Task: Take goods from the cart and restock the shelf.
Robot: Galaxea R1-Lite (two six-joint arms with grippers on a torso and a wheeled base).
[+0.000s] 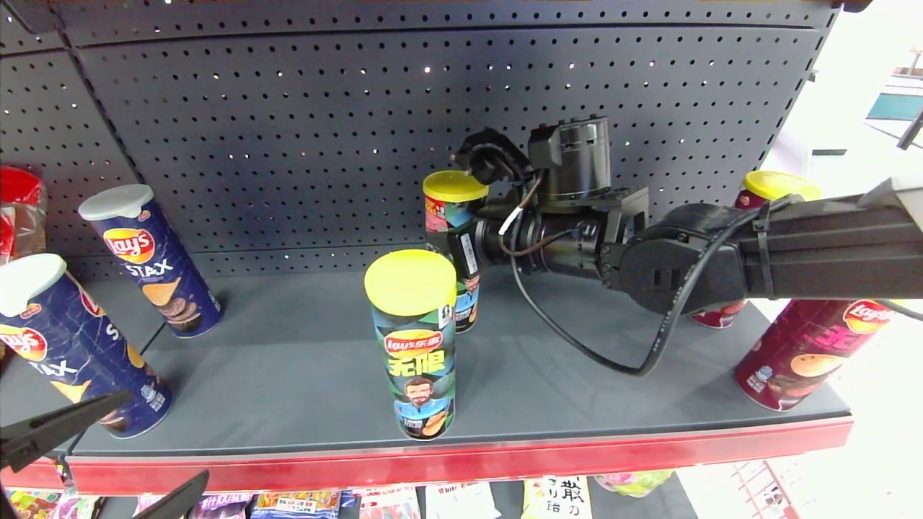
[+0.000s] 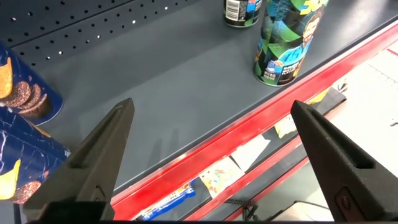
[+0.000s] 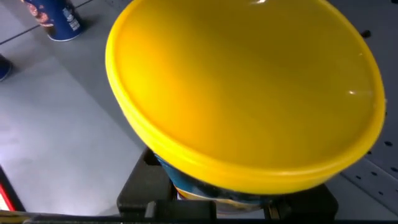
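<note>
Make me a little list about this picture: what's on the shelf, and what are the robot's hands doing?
Place: grey shelf with a red front edge
Left side: two blue cans with white lids
Middle, front: front can, green with a yellow lid, standing free
Middle, back: back can, also with a yellow lid
Right side: two red cans
Right gripper: shut on the back can
Left gripper: open, holding nothing, near the shelf's front edge

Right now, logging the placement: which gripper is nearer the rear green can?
Right. The right gripper is at the rear green can, against its side; the left gripper hangs at the front left corner of the shelf, far from it.
</note>
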